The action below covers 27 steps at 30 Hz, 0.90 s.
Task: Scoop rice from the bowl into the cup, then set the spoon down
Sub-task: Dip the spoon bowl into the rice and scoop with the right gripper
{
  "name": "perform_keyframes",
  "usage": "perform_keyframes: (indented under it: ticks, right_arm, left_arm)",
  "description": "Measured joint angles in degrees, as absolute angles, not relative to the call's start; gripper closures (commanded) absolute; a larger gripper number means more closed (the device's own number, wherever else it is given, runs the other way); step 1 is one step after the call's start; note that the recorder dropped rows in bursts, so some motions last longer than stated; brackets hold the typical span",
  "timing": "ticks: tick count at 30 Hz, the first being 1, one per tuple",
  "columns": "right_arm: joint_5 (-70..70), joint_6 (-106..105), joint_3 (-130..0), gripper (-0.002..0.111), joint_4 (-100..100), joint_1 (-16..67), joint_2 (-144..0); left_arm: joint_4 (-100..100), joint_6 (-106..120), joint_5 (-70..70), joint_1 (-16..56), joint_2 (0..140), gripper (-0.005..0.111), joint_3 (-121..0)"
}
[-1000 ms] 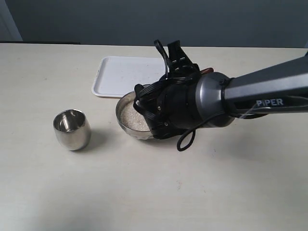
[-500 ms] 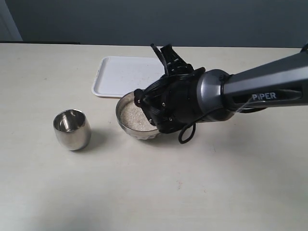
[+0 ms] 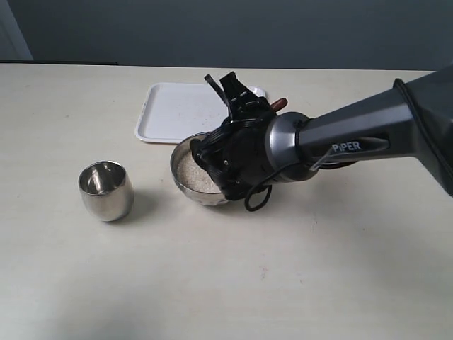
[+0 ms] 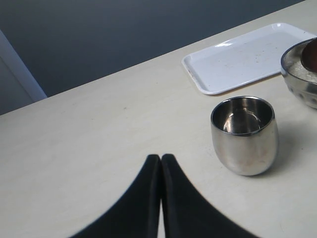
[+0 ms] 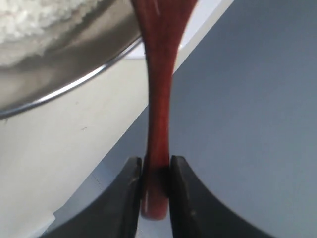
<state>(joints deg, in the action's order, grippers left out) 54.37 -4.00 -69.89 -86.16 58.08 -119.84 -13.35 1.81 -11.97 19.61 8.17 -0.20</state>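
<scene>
1. You see the right gripper (image 5: 156, 171) with its jaws clamped on the thin handle of the spoon (image 5: 159, 99), close to the handle's end; a short piece of the handle sticks out past the jaws.
2. From the grip the spoon runs over the rim of the bowl (image 5: 64, 82) toward the rice (image 5: 34, 20). I cannot tell if its head touches the grains.
3. In the exterior view the right arm (image 3: 347, 138) reaches in from the right, and its wrist covers the right part of the bowl (image 3: 182, 170). Only the reddish end of the spoon (image 3: 280, 104) shows above the wrist.
4. The rice (image 3: 192, 173) lies in the bowl as a pale mass, visible on the bowl's left part.
5. The cup (image 3: 106, 190) stands upright on the table (image 3: 212, 283), to the left of the bowl and apart from it.
6. A white tray (image 3: 177, 110) lies flat behind the bowl, just beside its far rim.
7. The left gripper (image 4: 161, 157) has its jaws together with nothing between them. It is above the table, near the cup (image 4: 244, 135) and not touching it.
</scene>
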Motion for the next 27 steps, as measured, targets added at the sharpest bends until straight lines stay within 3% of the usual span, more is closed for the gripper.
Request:
perform_keyframes:
  ticks: [20, 27]
  right_arm:
    - [56.91, -8.58, -69.89, 0.109, -88.25, 56.27, -119.26]
    - [57.12, 2.26, -70.24, 0.109, -90.59, 56.27, -119.26]
  left_arm:
    - [-13.35, 1.81, -11.97, 19.61, 8.17, 0.106, -0.2]
    - [-13.35, 1.81, -11.97, 19.61, 8.17, 0.106, -0.2]
